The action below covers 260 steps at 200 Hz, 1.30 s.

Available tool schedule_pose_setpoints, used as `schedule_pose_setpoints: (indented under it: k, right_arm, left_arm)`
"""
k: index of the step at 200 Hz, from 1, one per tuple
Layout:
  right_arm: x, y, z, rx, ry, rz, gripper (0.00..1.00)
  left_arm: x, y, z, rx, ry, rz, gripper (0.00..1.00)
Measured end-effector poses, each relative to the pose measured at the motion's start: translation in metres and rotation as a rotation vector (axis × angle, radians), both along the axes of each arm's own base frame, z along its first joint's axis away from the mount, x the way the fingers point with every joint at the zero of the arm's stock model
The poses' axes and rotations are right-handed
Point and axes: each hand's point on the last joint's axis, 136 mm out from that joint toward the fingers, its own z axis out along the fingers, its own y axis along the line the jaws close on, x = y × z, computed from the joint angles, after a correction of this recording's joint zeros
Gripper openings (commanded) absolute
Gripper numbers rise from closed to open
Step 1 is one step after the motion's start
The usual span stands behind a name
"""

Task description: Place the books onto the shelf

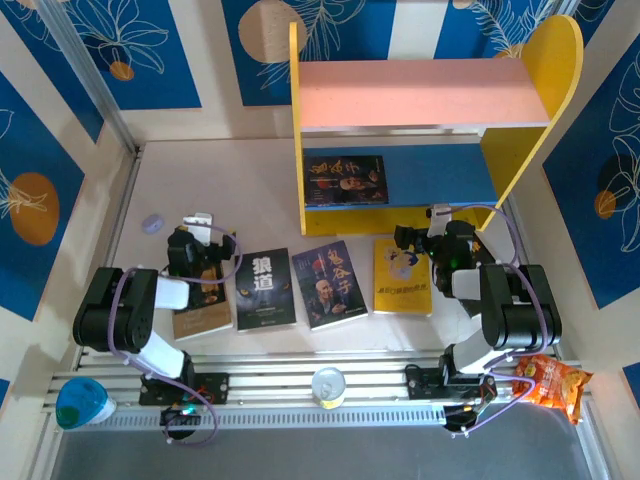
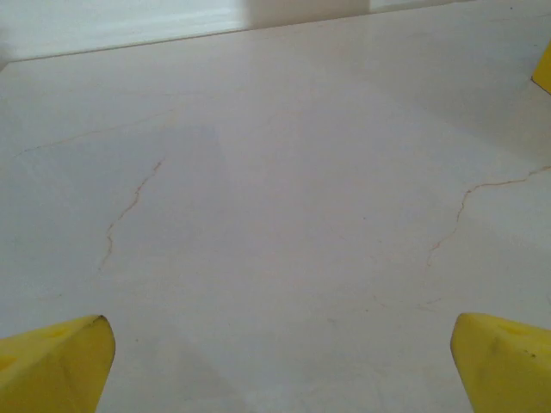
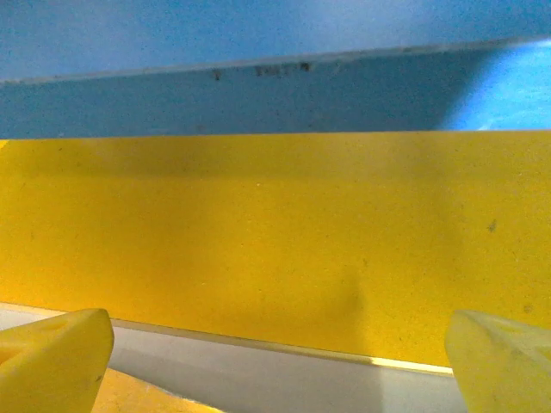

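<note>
Surface: a white tabletop (image 2: 284, 172) with thin brown hairline veins; a ribbed metal rail (image 1: 300, 372) ran along its near edge.
Room: blue wall panels (image 1: 130, 50) with white leaf drawings and orange discs stood on 3 sides.
Shelf: the shelf (image 1: 420, 95) stood at the back right, with a pink upper board, a blue lower board and yellow sides, the right one round-topped.
Book on shelf: 1 dark portrait book (image 1: 345, 180) lay on the lower tier at its left end; its gold title was too small to read.
Books on table: 5 lay in a row before the arms.
- a tan book (image 1: 205, 320), partly under the left arm
- a black book (image 1: 265, 292) titled 狼道
- a portrait book (image 1: 330, 285) titled 鬼谷子
- a yellow book (image 1: 403, 277) with unreadable print
- a dark book, partly under the right arm
Left gripper: the left gripper (image 2: 280, 361) had its yellow fingertips spread wide over bare tabletop, holding nothing.
Right gripper: the right gripper (image 3: 280, 361) was spread wide too and empty, close to the shelf's yellow front lip.
Edges: a can (image 1: 328, 387) stood on the rail between the bases, and an orange snack bag (image 1: 555, 385) lay at the near right corner.
Open room: bare tabletop lay between the left arm and the shelf's left side.
</note>
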Motion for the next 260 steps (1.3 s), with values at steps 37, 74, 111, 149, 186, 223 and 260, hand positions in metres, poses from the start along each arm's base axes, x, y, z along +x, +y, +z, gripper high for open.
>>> schedule_pose_setpoints:
  k: [37,74,111,149,186,223,260]
  right_arm:
    - [0.0000,0.0000,0.0000,0.000,0.000,0.000,0.99]
    - [0.0000,0.0000,0.0000,0.000,0.000,0.000,0.99]
    - [0.0000,0.0000,0.0000,0.000,0.000,0.000,0.99]
    - [0.0000,-0.0002,0.0000,0.000,0.000,0.000,0.99]
    - [0.0000,-0.0004,0.0000,0.000,0.000,-0.001,0.99]
    - [0.0000,-0.0006,0.0000,0.001,0.000,-0.001,0.99]
    - [0.0001,-0.0010,0.0004,0.001,-0.001,-0.002,0.99]
  left_arm:
    - [0.0000,0.0000,0.0000,0.000,0.000,0.000,1.00]
    - [0.0000,0.0000,0.0000,0.000,0.000,0.000,1.00]
    - [0.0000,0.0000,0.0000,0.000,0.000,0.000,1.00]
    - [0.0000,0.0000,0.0000,0.000,0.000,0.000,1.00]
    - [0.0000,0.0000,-0.0001,0.000,0.000,0.000,1.00]
    - [-0.0002,0.0000,-0.0006,0.000,0.003,0.000,1.00]
    - [0.0011,0.0065,-0.0012,0.014,0.031,0.036,1.00]
